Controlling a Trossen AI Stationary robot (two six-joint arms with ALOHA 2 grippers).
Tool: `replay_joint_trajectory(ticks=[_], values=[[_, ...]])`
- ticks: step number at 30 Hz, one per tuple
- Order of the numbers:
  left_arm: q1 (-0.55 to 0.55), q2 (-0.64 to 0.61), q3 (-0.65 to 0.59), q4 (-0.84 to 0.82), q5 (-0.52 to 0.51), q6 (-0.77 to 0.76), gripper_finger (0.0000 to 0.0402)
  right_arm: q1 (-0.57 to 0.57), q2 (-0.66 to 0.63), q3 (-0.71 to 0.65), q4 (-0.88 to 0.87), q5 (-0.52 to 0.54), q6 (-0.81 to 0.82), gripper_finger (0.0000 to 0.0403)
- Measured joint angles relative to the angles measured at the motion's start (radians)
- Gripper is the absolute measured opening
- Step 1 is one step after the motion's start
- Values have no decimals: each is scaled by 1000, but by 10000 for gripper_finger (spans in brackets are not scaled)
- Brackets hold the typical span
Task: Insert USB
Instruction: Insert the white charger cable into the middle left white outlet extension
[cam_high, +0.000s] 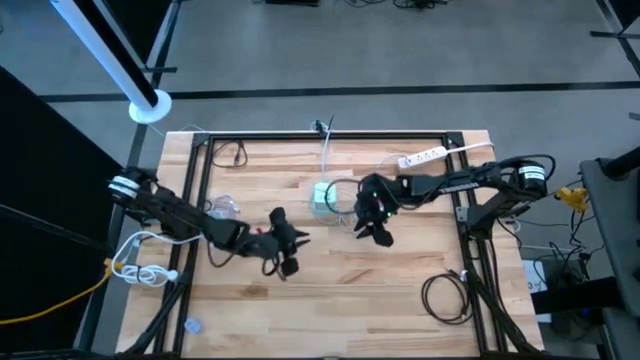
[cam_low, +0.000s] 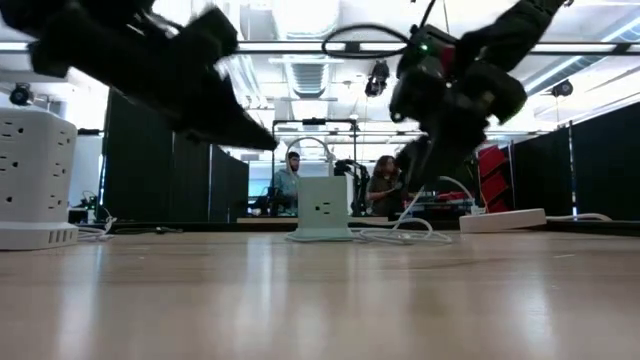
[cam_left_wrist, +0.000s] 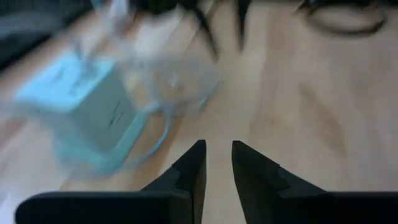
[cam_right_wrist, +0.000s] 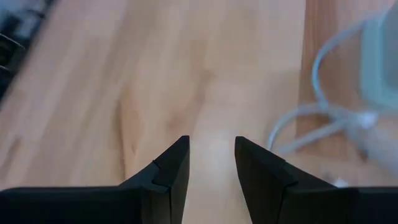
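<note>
Here the wooden counter (cam_high: 400, 300) carries a pale green charging block (cam_high: 324, 197) near its middle, toward the far side, with a thin white cable (cam_high: 345, 190) curling out of it on the right. That block and cable look like the task's things, though no USB plug can be made out.

The right gripper (cam_high: 372, 226) hangs just right of the block and a little nearer, its jaws a narrow gap apart and holding nothing. In the right wrist view the cable (cam_right_wrist: 311, 124) lies off to one side of the jaws, not between them, so a sideways shift toward the block seems called for.

The left gripper (cam_high: 285, 250) sits left of and nearer than the block, farther from it than the right; its jaws show a slim empty gap.

No readable writing on the block; its face markings are blurred.
</note>
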Motion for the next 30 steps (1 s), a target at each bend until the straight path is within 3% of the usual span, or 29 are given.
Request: replay_joint_trajectory(ticks=[3,7,13,18,25,30], values=[[-39,-2,-52,202,-22,85,64,37,6,-43,21,81,23,106],[-41,-3,-141,430,-16,150,63,81,7,-90,173,153,63,99],[-40,-3,-229,850,126,374,63,110,37,-136,308,159,145,90],[-17,-2,-241,892,144,437,63,109,51,-141,397,181,143,79],[27,9,-240,893,142,362,63,104,105,-140,442,224,52,64],[32,9,-241,898,142,342,64,97,171,-131,503,329,34,56]])
